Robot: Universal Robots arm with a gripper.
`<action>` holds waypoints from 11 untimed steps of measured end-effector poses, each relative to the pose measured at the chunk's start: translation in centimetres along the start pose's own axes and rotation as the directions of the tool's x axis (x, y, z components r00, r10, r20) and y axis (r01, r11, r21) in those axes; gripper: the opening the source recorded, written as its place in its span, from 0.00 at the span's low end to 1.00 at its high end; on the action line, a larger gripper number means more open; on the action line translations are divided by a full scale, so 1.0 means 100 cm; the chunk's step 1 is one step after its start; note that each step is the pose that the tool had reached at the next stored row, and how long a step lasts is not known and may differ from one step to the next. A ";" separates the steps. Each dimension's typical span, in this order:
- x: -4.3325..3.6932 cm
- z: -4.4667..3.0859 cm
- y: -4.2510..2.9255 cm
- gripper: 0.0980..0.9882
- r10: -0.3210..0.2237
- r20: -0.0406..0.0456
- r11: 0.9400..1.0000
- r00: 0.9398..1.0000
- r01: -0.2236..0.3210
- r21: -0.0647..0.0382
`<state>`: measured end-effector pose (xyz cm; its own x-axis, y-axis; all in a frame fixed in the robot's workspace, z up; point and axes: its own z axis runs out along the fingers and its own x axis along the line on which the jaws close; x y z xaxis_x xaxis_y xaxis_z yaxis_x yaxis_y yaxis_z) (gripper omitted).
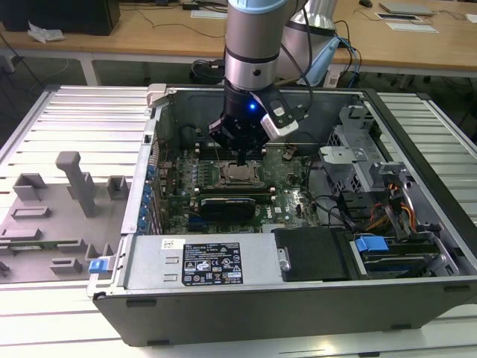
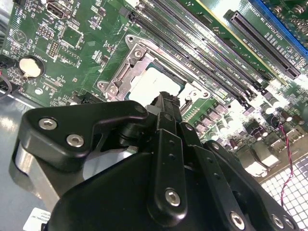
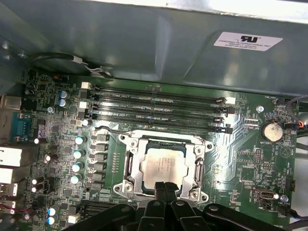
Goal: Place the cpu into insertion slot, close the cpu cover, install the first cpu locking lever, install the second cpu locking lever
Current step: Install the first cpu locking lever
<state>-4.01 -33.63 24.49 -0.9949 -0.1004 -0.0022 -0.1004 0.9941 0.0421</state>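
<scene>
Silvery cpu (image 3: 162, 164) seated in insertion slot (image 3: 150, 143), cpu cover (image 3: 132, 166) down around it | gripper (image 3: 164, 186) pinched fully closed, nothing held, at cover edge | risk: cover scraped, pins bent if tips slip

Across the top of the exterior view run pale wooden desks (image 1: 149, 33) on white legs (image 1: 89, 71), with a black box (image 1: 67, 13) at the upper left and sheets of paper (image 1: 410, 26) at the upper right. Beneath them the floor (image 1: 22, 82) is dark. A ribbed, silvery metal worktable (image 1: 82, 112) spans the rest of the frame, brightly and evenly lit, with a grey fixture plate (image 1: 45, 224) of moulded blocks lying at the left.
</scene>
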 end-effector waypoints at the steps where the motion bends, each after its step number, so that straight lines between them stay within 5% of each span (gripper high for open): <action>1: 0.0000 0.0000 0.0000 0.01 0.000 0.000 1.000 1.000 0.000 0.000; 5: 0.0029 -0.0001 0.0005 0.01 0.000 0.000 1.000 1.000 0.000 0.000; 11: 0.0187 0.0000 0.0037 0.01 0.000 0.000 1.000 1.000 0.000 0.000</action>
<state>-5.91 -33.45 24.50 -0.9949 -0.1004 -0.0024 -0.1005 0.9941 0.0420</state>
